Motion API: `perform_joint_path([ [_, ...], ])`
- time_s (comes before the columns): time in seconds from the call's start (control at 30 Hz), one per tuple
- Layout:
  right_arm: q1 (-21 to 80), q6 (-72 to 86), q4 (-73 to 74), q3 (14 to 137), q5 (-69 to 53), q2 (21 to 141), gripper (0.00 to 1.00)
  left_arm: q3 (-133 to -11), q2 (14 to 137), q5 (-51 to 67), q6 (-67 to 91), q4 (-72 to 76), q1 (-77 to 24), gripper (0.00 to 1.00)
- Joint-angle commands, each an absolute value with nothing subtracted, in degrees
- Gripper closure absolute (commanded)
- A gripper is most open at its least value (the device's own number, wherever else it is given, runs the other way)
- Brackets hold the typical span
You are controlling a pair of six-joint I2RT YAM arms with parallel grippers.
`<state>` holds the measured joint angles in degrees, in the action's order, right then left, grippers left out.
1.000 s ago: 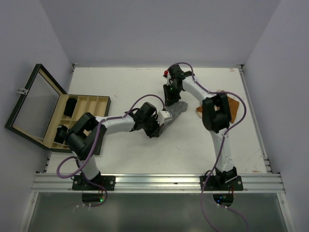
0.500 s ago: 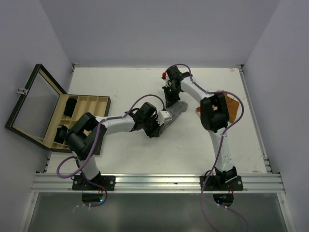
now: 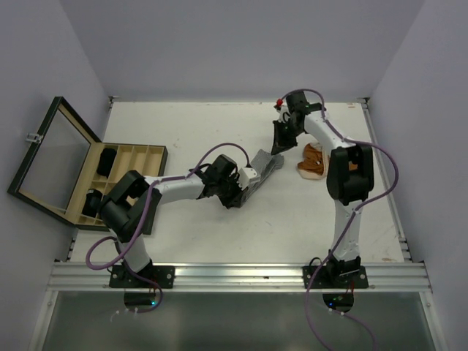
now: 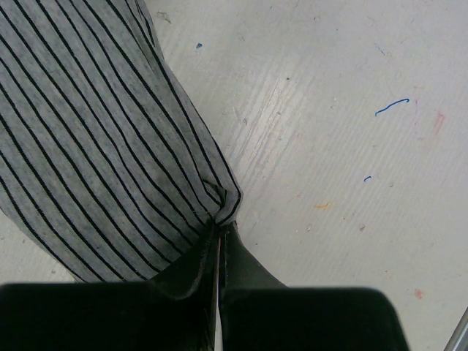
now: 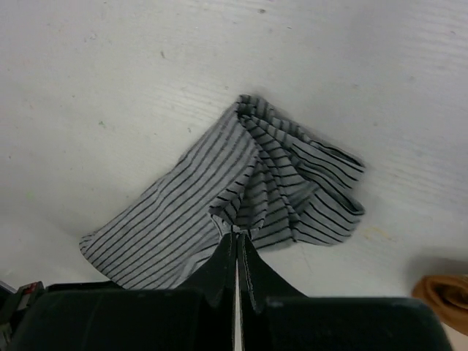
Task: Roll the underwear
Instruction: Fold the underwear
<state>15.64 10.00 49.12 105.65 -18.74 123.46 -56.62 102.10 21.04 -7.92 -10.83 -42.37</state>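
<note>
The grey striped underwear (image 3: 265, 167) lies stretched across the table's middle. My left gripper (image 3: 240, 191) is shut on its near-left edge; in the left wrist view the fingertips pinch the cloth (image 4: 110, 146) at the gripper (image 4: 221, 228). My right gripper (image 3: 278, 148) is shut on the far-right end; in the right wrist view the gripper (image 5: 235, 235) pinches a bunched fold of the striped cloth (image 5: 241, 183). The orange-brown underwear (image 3: 314, 159) lies right of it, and shows at the lower right edge of the right wrist view (image 5: 442, 291). Black underwear (image 3: 107, 161) sits in the box.
An open wooden box (image 3: 139, 157) with a glass lid (image 3: 47, 157) stands at the table's left edge. Another black piece (image 3: 92, 202) sits in its near compartment. White walls close in on three sides.
My right gripper has moved to the right and slightly back, uncovering the orange-brown piece. The left gripper has stayed in place.
</note>
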Motion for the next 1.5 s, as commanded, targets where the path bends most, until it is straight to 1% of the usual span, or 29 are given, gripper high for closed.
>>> perform_joint_path([
  [0.0, 13.98, 9.06, 48.96, 101.96, -21.01, 119.80, 0.99, -53.09, 106.44, 18.28, -7.47, -18.02, -42.36, 1.00],
  [0.13, 13.19, 8.79, 48.60, 98.18, -19.25, 119.97, 0.89, -53.09, 106.44, 18.28, -7.56, -18.02, -42.36, 1.00],
  [0.23, 11.61, 8.79, 48.52, 97.91, -17.76, 119.88, 0.76, -53.00, 106.35, 18.54, -7.56, -18.02, -42.36, 1.00],
  [0.27, 10.73, 8.70, 48.60, 98.08, -17.67, 119.71, 0.64, -53.00, 106.35, 18.54, -7.65, -18.10, -42.36, 1.00],
  [0.3, 10.46, 8.61, 48.52, 98.35, -17.40, 119.01, 0.56, -53.00, 106.35, 18.54, -7.65, -18.11, -42.36, 1.00],
  [0.37, 9.93, 7.91, 48.43, 99.84, -17.84, 118.04, 0.53, -53.17, 106.43, 18.54, -7.73, -18.28, -42.36, 1.00],
  [0.43, 9.93, 8.17, 47.55, 100.72, -19.59, 115.85, 0.53, -53.44, 106.35, 18.72, -7.91, -18.54, -42.36, 1.00],
  [0.5, 10.02, 9.66, 44.22, 100.37, -24.68, 113.83, 0.57, -53.61, 106.17, 18.72, -8.17, -18.89, -42.36, 1.00],
  [0.67, 12.29, 20.18, 38.42, 96.69, -39.44, 112.59, 0.67, -53.79, 105.47, 18.63, -8.35, -19.42, -42.36, 1.00],
  [0.7, 13.17, 21.08, 37.63, 95.72, -43.03, 112.76, 0.71, -53.79, 105.29, 18.63, -8.44, -19.51, -42.36, 1.00],
  [0.9, 20.47, 25.04, 29.54, 86.41, -47.28, 113.63, 0.75, -54.14, 104.15, 19.34, -8.88, -20.13, -42.36, 1.00],
  [0.97, 21.53, 25.57, 28.57, 85.44, -47.55, 115.04, 0.76, -54.05, 103.54, 19.42, -9.05, -20.39, -42.36, 0.97],
  [1.1, 21.71, 23.47, 27.77, 83.24, -45.53, 120.39, 0.77, -54.23, 99.33, 20.65, -9.14, -21.09, -42.45, 0.87],
  [1.13, 21.71, 23.03, 27.86, 82.88, -45.35, 121.37, 0.78, -54.58, 98.27, 21.35, -9.05, -21.70, -42.45, 0.80],
  [1.2, 21.71, 22.06, 27.69, 82.10, -44.83, 123.30, 0.79, -55.19, 94.86, 21.97, -9.05, -22.32, -42.45, 0.74],
  [1.23, 21.71, 21.80, 27.34, 81.83, -44.65, 124.53, 0.79, -55.72, 93.36, 22.49, -9.05, -22.67, -42.45, 0.67],
  [1.27, 21.71, 21.62, 26.64, 81.57, -45.00, 124.98, 0.79, -55.90, 91.60, 22.94, -8.97, -22.76, -42.45, 0.63],
  [1.3, 21.71, 21.27, 26.63, 81.74, -45.09, 125.33, 0.80, -55.99, 87.67, 23.37, -9.05, -22.68, -42.45, 0.51],
  [1.33, 21.71, 20.83, 26.89, 81.91, -44.91, 125.77, 0.80, -55.90, 85.63, 23.73, -9.05, -22.07, -42.45, 0.47],
  [1.4, 21.71, 19.78, 27.07, 82.18, -44.91, 125.77, 0.80, -55.90, 80.63, 23.91, -9.05, -21.62, -42.36, 0.43],
  [1.47, 21.71, 19.08, 26.81, 82.53, -45.44, 125.42, 0.80, -56.16, 78.76, 25.31, -8.27, -21.53, -42.19, 0.43],
])
